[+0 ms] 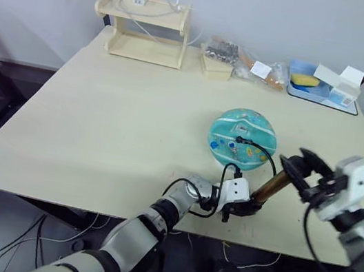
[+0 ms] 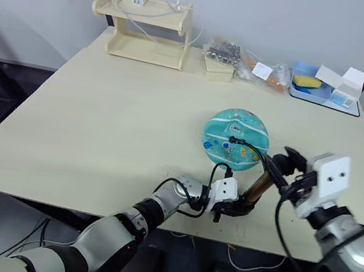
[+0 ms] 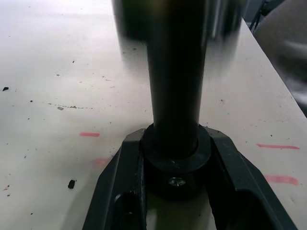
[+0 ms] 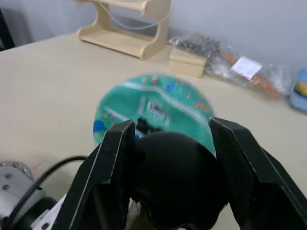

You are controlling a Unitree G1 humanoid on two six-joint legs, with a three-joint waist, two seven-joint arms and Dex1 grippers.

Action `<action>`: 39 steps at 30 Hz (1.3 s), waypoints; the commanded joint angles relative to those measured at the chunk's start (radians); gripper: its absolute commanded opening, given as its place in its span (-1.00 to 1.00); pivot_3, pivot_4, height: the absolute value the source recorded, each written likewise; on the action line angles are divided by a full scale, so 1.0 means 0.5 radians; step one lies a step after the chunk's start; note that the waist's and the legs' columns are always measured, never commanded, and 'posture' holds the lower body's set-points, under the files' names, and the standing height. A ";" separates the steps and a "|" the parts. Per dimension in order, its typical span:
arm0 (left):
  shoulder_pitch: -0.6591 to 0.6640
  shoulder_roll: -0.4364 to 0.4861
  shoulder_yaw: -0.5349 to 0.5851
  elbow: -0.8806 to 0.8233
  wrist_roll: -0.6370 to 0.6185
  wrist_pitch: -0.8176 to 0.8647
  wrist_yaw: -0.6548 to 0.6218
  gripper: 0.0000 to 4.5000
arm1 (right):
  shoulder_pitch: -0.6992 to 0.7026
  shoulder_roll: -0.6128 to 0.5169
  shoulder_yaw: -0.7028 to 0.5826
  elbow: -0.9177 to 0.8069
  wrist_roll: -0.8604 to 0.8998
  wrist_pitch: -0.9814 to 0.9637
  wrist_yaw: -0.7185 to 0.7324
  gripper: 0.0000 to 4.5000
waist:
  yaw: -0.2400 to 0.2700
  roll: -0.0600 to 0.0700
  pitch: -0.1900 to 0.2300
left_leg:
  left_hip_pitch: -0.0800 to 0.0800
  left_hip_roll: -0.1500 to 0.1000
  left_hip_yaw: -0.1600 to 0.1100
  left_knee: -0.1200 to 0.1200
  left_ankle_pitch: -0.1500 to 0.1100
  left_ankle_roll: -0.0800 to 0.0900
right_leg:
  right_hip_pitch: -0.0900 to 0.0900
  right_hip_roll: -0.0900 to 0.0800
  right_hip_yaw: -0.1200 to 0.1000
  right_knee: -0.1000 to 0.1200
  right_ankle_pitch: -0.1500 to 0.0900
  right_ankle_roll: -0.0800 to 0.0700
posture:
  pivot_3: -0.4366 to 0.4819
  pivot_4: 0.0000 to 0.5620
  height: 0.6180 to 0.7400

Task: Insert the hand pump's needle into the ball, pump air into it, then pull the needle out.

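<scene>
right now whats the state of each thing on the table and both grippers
ball: round, resting on the table, hose end at its top
hand pump: tilted, base on the table, handle end up
hose: loops from the pump base to the ball
left gripper: shut on the pump's base
right gripper: shut on the pump's handle
wooden rack: upright at the far edge
blue tray: holding a sponge and small boxes

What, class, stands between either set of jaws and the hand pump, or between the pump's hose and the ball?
Nothing visible. The left gripper clamps the hand pump at its base cap, the right gripper clamps its handle, and the black hose already reaches the ball.
</scene>
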 commanded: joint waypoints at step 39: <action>0.050 0.068 -0.038 0.114 0.082 0.059 -0.033 -0.52 | 0.239 -0.244 -0.074 -0.201 0.291 0.312 -0.046 -0.13 | 0.019 0.006 0.013 | -0.003 0.016 0.004 0.011 -0.016 -0.023 | -0.002 -0.006 -0.041 -0.008 0.005 -0.006 | -0.05 -0.47 1.00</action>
